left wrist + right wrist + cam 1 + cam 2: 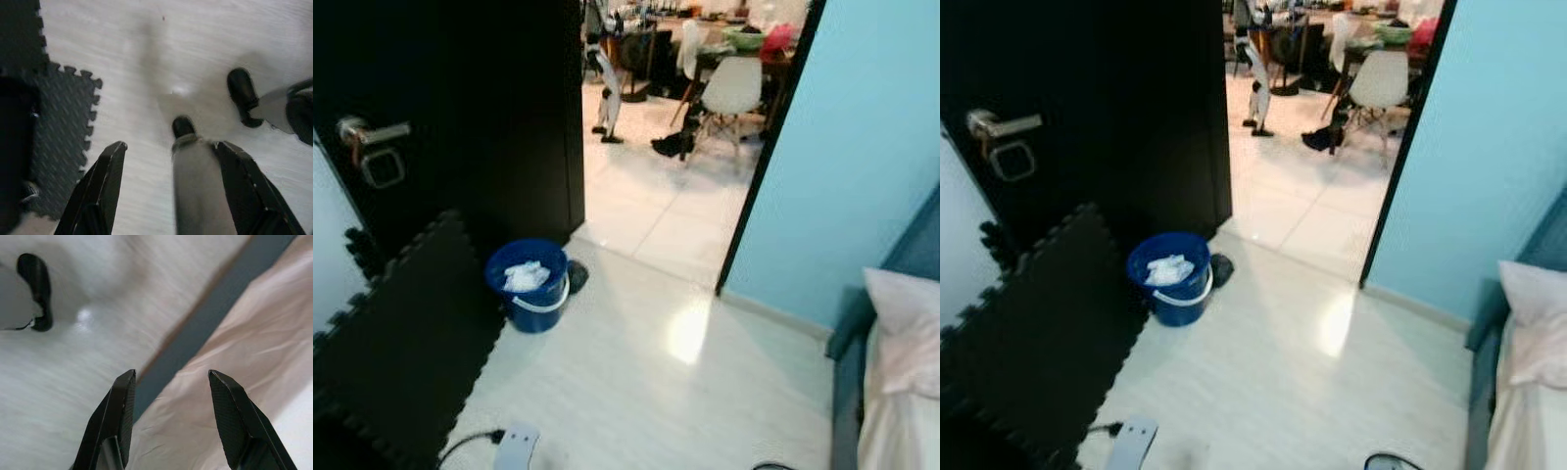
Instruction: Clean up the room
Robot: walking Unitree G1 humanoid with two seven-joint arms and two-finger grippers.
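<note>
Room cleanup: blue bucket (530, 282) of white trash by the open door, both claws (168, 161) (171, 391) wide, empty, left hanging over floor, right over the bed's edge.

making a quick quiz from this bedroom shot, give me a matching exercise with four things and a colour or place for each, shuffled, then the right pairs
Things:
1. bucket
2. foam mat
3. chair
4. pillow

Colour or place:
A. white, in the room beyond the doorway
B. pale pink, on the bed at the right edge
C. blue, on the floor beside the dark door, with white crumpled stuff inside
D. black with jigsaw edges, leaning against the dark door

Pairs: 1-C, 2-D, 3-A, 4-B
</note>
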